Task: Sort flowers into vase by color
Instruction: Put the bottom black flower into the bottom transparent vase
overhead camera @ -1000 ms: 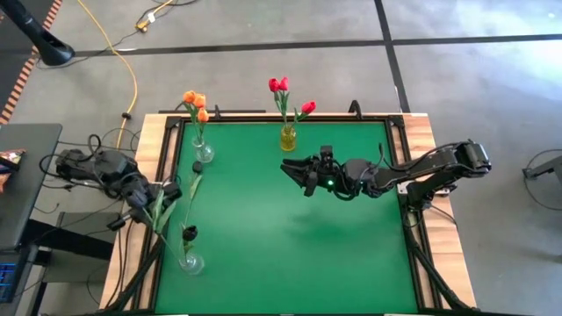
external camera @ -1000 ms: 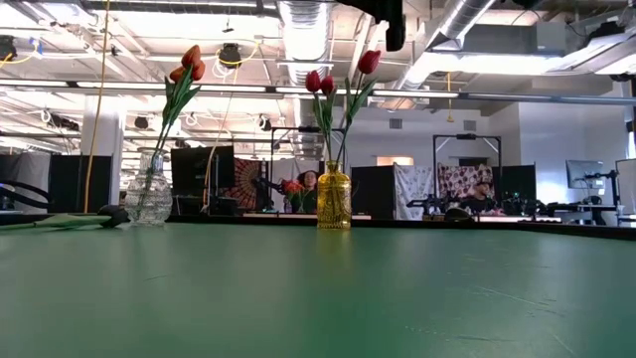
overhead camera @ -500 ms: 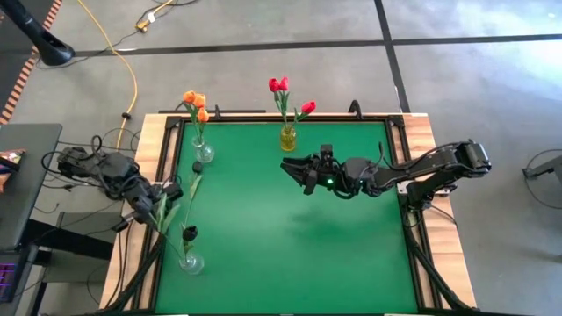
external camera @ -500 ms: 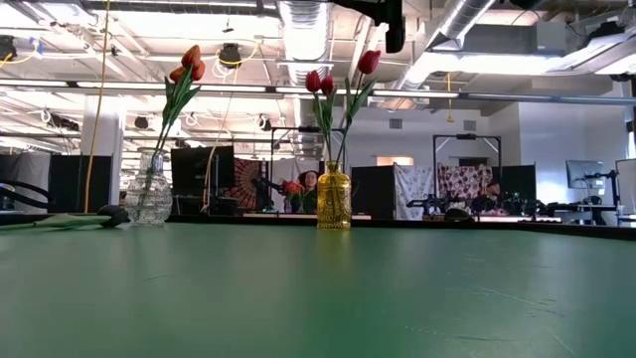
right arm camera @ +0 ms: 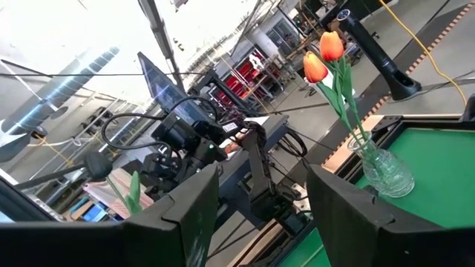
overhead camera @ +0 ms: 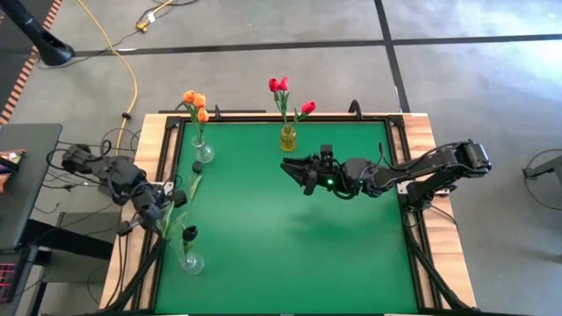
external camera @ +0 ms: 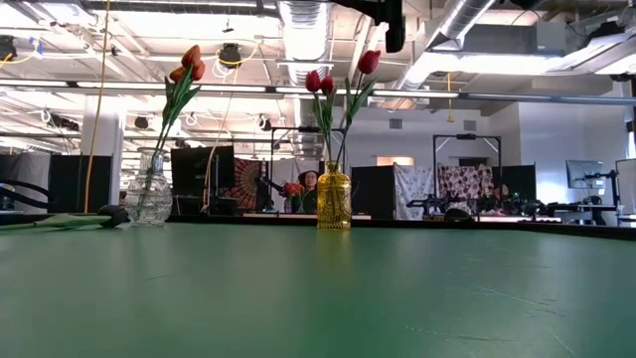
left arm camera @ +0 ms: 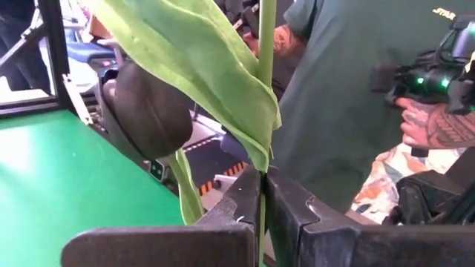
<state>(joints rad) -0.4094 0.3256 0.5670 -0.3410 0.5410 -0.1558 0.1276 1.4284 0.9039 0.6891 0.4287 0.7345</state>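
A near-black tulip (overhead camera: pixel 190 184) lies slanted at the table's left edge. Its dark head (overhead camera: pixel 197 167) points to the far side, and in the low view the tulip (external camera: pixel 60 221) looks level with the table. My left gripper (overhead camera: pixel 165 213) is shut on the stem of another dark tulip, held above the table. A third dark tulip (overhead camera: pixel 189 233) stands in a clear vase (overhead camera: pixel 190 262) near the left near corner. Orange tulips (overhead camera: pixel 194 101) stand in a clear vase (overhead camera: pixel 203 152). Red tulips (overhead camera: pixel 281 86) stand in a yellow vase (overhead camera: pixel 287 138). My right gripper (overhead camera: pixel 303 172) hangs open above the table's middle. My left gripper (left arm camera: pixel 263 189) pinches the held dark tulip's thin green stem (left arm camera: pixel 265 152) between its two shut fingers, below the large leaf (left arm camera: pixel 200 67). The fingers lie across the stem, coming from the table's left side. The dark head (left arm camera: pixel 148 111) sticks out beyond the fingers toward the green table.
A person in a green shirt (left arm camera: pixel 356 89) stands beyond the table, holding a device. The middle and right of the green table (overhead camera: pixel 299 254) hold nothing. A raised frame (overhead camera: pixel 413 175) runs along the table's edges. A yellow cable (overhead camera: pixel 132 79) crosses the floor.
My left arm has shifted slightly toward the table's near edge, staying shut on the stem. The held tulip's dark head has moved slightly with it. My right arm has kept still.
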